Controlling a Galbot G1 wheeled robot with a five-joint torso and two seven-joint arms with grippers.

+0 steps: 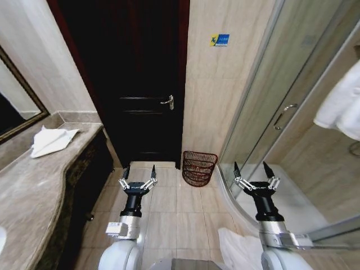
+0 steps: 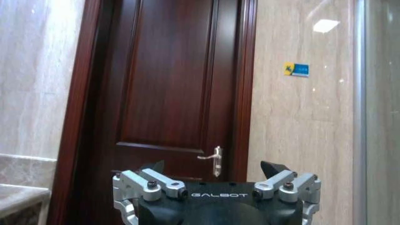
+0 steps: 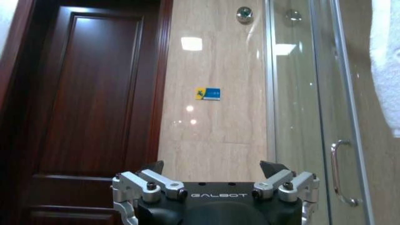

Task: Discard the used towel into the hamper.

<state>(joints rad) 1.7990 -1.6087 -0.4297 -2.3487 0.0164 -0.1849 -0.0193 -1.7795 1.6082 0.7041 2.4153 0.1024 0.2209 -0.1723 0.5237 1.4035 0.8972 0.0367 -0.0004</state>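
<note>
The hamper (image 1: 199, 167) stands on the floor by the wall, next to the dark door (image 1: 140, 84). The left gripper (image 1: 138, 181) and right gripper (image 1: 257, 179) hang in front of the robot, fingers wide and holding nothing. A towel (image 1: 52, 140) lies on the counter (image 1: 34, 197), well apart from the hamper. Grabbing a wrong white cloth could go wrong, since one lies low by the right arm too. The head view shows the hamper; the wrist views show door and wall instead.

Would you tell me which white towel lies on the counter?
The folded white towel on the marble counter at the robot's left; the others hang in the shower or lie on the floor.
</note>
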